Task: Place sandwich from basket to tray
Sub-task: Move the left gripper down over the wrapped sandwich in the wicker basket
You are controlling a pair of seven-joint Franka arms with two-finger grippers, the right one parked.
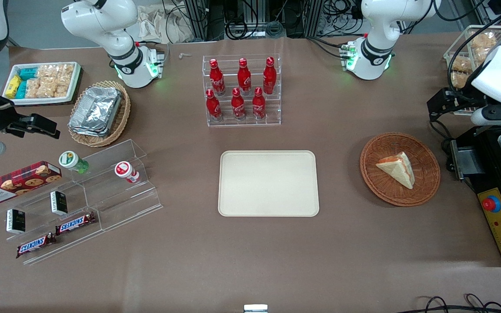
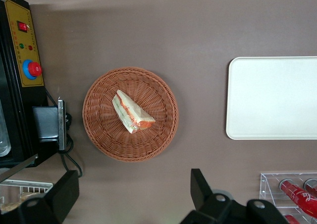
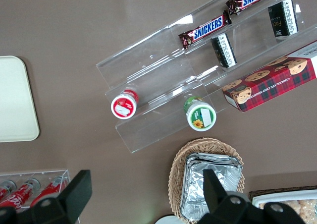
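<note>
while sandwich (image 1: 397, 169) sits untouched in basket (image 1: 424, 153), still at approach step. gripper (image 1: 439, 106) hangs spread wide, holding nothing, farther from camera than basket. next: descend onto wedge, clamp, carry to bare tray (image 1: 268, 183).

A triangular sandwich (image 1: 397, 168) (image 2: 132, 112) of pale white bread, with red-orange and green filling along its cut edge, lies flat inside a round, shallow, reddish-brown wicker basket (image 1: 424, 188) (image 2: 101, 130), toward the working arm's end of the bench. A flat cream-beige rectangular tray (image 1: 268, 183) (image 2: 272, 97) with rounded corners and a low rim lies near the middle of the bench, well apart from the basket. The pincer (image 1: 443, 106) hangs above the bench near the basket, farther from the front camera.
</note>
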